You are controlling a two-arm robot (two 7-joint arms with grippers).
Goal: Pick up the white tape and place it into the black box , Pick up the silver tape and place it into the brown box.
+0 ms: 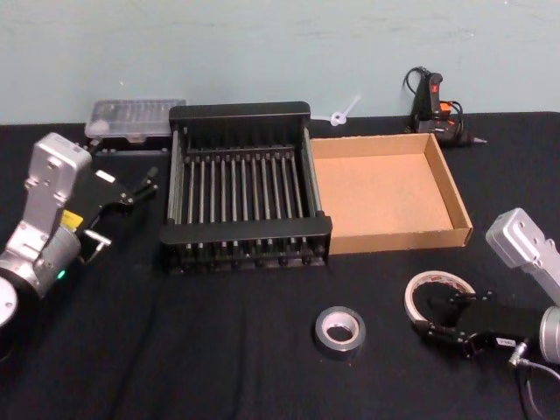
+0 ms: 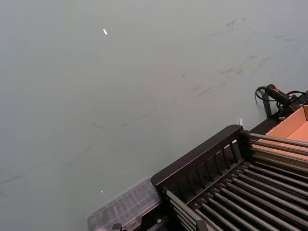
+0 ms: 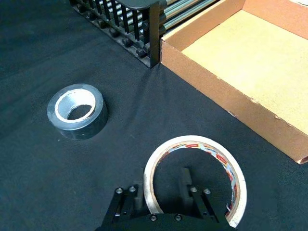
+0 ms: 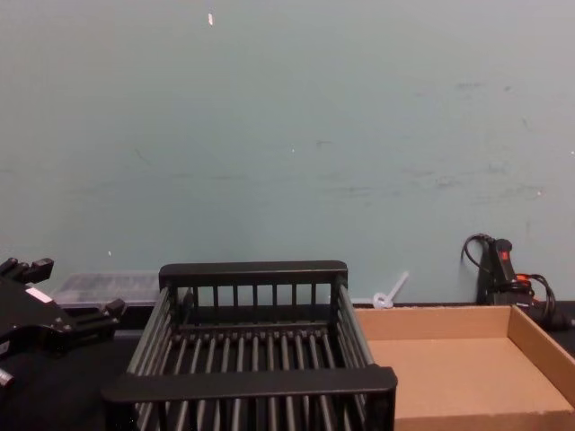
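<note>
The white tape (image 1: 440, 282) (image 3: 211, 147) lies flat on the black table at the front right, just in front of the brown box (image 1: 385, 197) (image 3: 231, 53). My right gripper (image 1: 429, 319) (image 3: 156, 185) is open and low over it, one finger inside the ring and one outside, straddling its rim. The silver tape (image 1: 340, 331) (image 3: 82, 129) lies flat to the left of the white roll, untouched. The black box (image 1: 238, 111) (image 4: 252, 382) stands empty at the centre, touching the brown box's left wall. My left gripper (image 1: 131, 188) (image 4: 63, 305) hovers open to the left of the crate.
A clear plastic case (image 1: 136, 118) (image 2: 122, 207) lies behind the crate's left corner. A black and orange tool with a cable (image 1: 430, 101) (image 4: 499, 269) and a white plastic piece (image 1: 343, 112) sit at the back by the teal wall.
</note>
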